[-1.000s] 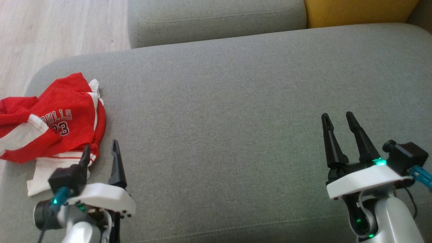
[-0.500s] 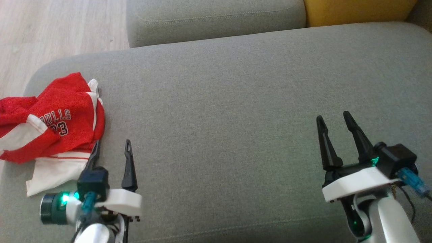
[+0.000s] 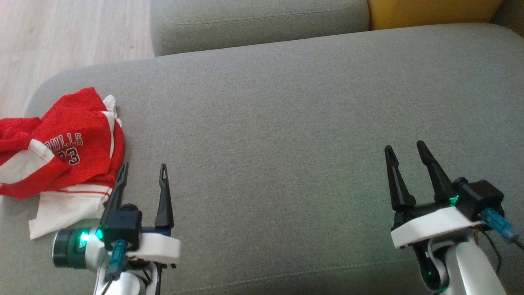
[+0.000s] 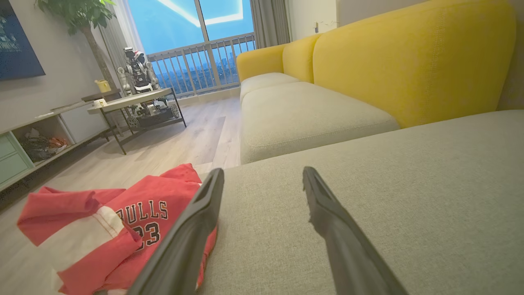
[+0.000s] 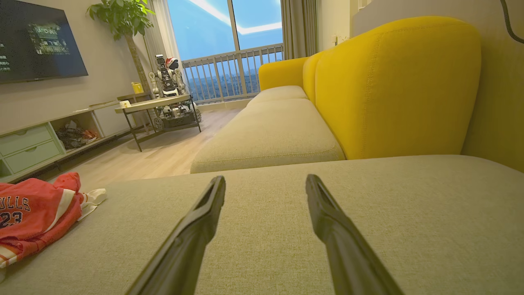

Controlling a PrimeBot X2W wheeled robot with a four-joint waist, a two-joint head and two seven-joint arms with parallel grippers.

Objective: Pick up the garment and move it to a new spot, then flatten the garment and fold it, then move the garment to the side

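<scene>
The red and white garment is lying in a crumpled heap at the left side of the head view, on the edge of the grey sofa seat. The left gripper is hanging at the lower left, just beside the garment. Its two fingers are spread apart with nothing between them. The right gripper is hanging at the lower right, well apart from the garment. Its fingers are spread apart too, holding nothing.
</scene>
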